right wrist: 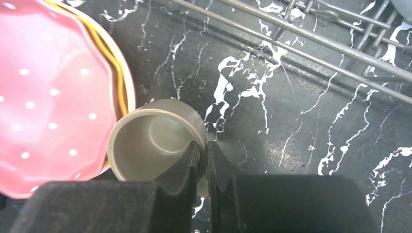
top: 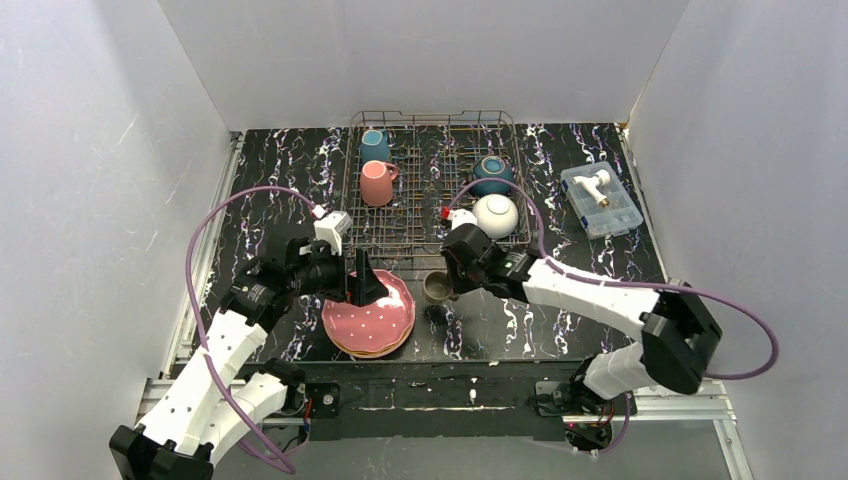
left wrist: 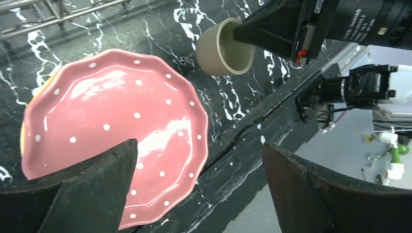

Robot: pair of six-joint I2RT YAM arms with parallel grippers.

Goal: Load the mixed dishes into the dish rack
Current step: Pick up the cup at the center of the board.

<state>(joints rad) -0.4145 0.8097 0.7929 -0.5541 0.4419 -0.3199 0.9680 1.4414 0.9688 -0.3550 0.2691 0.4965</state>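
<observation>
Two grippers are mine, and they stand very differently. My left gripper [top: 362, 287] is spread wide and holds nothing. It hangs over the stack of scalloped plates [top: 368, 320]. From my left wrist I see the pink plate [left wrist: 111, 126] on top, dotted white, with a yellow edge showing beneath it at the left. The stack lies on the black marbled table [top: 280, 170], just in front of the near left corner of the dish rack [top: 437, 243].

Just right of the stack is the grey-olive mug [right wrist: 153, 141], mouth up, its wall close beside the plate rims. My right gripper [right wrist: 203, 145] is pinching that wall on the side away from the plates, one finger [right wrist: 182, 170] inside the mug and the other outside. I cannot tell whether the mug's base rests on the table.

Beyond both grippers, the rack fills the far middle of the table. In its left half a blue mug [top: 375, 146] sits at the far side, with a pink mug [top: 377, 184] just nearer. In its right half a teal bowl [top: 492, 173] sits farther back and a white bowl [top: 496, 214] sits nearer. Off to the right of the rack, a clear plastic box [top: 601, 199] lies on the table.
</observation>
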